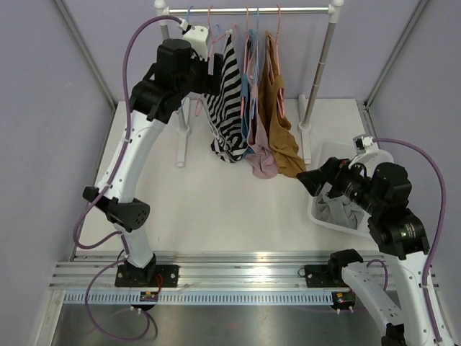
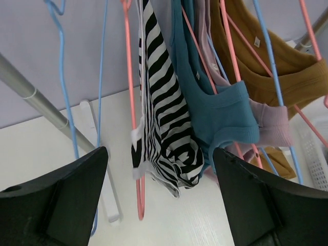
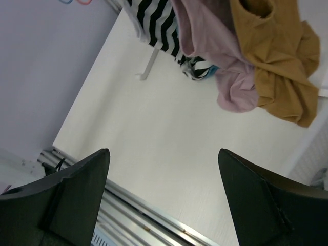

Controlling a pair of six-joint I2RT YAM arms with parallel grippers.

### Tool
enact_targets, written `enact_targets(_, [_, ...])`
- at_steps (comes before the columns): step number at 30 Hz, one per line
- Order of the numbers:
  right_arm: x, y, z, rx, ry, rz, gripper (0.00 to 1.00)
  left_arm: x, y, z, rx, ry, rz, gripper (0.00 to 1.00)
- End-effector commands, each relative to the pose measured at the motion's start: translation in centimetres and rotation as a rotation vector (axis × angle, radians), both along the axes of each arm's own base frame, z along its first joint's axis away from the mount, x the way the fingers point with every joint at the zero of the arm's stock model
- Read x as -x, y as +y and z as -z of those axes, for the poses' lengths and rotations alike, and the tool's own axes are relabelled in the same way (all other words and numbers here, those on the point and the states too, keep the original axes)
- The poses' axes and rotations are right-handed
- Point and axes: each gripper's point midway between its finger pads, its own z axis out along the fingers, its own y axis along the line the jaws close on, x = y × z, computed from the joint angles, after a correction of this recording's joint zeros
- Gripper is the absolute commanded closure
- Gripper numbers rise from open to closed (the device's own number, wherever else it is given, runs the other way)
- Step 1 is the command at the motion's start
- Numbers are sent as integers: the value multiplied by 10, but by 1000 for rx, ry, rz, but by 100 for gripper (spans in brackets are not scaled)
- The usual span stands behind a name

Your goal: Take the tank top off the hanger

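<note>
Several tank tops hang on hangers from the rack rail [image 1: 252, 10]: a black-and-white striped one [image 1: 229, 101], a teal one [image 1: 245, 90], a pink one [image 1: 261, 162] and a mustard one [image 1: 277, 122]. My left gripper [image 1: 215, 73] is raised beside the striped top's upper part, open and empty. In the left wrist view the striped top [image 2: 164, 123] and its pink hanger [image 2: 134, 154] hang just beyond the open left gripper [image 2: 160, 150], with the teal top [image 2: 220, 113] to their right. My right gripper [image 1: 306, 179] is raised, open and empty [image 3: 164, 150], to the right of the mustard top's hem.
A white basket [image 1: 320, 216] holding a grey garment [image 1: 338, 210] stands at the right, under my right arm. The rack's right post [image 1: 317, 79] and left post base [image 1: 181, 144] stand on the white table. An empty blue hanger hangs left of the striped top.
</note>
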Motion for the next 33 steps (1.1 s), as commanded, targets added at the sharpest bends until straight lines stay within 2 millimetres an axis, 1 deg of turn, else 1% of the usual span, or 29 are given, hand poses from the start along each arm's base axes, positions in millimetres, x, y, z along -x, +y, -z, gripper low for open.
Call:
enact_targets(1, [23,21,-1,-69,-8,-150,7,-23,0,-15,-35,-86,-29,16])
enact_targets(2, [25,22,0,-71,-6,-161,7,-28,-2,-12,-32,-90,-28,18])
enact_targets(3, [27,22,3,-70,-2,-166,7,-34,-2,-5,-59,-93,-25,19])
enact_targets(4, [29,23,4,-72,2,-174,7,-43,-3,-3,-56,-104,-33,23])
enact_targets(6, [33,24,5,-72,2,-186,7,-53,3,-5,-46,-113,-53,25])
enact_targets(7, [34,25,5,-75,4,-193,7,-60,2,1,-47,-110,-55,25])
enact_targets(9, [38,26,4,-80,-1,-206,8,-69,6,2,-47,-120,-68,27])
enact_targets(11, [40,28,2,-88,-10,-219,8,-76,4,8,-45,-113,-50,29])
enact_targets(12, [41,28,2,-91,-10,-223,8,-80,7,9,-41,-111,-49,34])
enact_targets(13, [40,29,0,-98,-15,-227,8,-81,4,7,-32,-116,-30,38])
enact_targets(14, [41,30,1,-98,-12,-231,9,-86,3,14,-33,-102,-24,43])
enact_targets(15, [40,30,1,-98,-15,-231,9,-89,6,15,-29,-101,-27,44])
enact_targets(18, [40,31,1,-102,-11,-237,10,-96,5,21,-31,-96,-7,45])
enact_targets(20, [40,31,2,-103,-8,-239,11,-98,6,19,-26,-101,-8,52])
enact_targets(21, [40,32,2,-108,-6,-240,11,-102,8,19,-23,-105,-13,59])
enact_targets(24, [39,33,5,-119,6,-243,12,-102,4,13,-5,-123,7,60])
enact_targets(26, [38,34,8,-122,17,-248,12,-103,1,12,6,-126,16,61])
enact_targets(27, [38,35,7,-131,18,-249,13,-105,0,11,12,-130,15,69])
enact_targets(28, [38,35,7,-132,19,-250,13,-106,0,12,14,-131,15,74])
enact_targets(31, [40,35,7,-130,17,-251,14,-106,-5,9,25,-140,41,77])
enact_targets(32, [41,35,7,-128,21,-251,14,-106,-8,6,57,-139,40,78])
enact_targets(33, [42,34,8,-124,23,-251,14,-106,-8,4,61,-144,38,81])
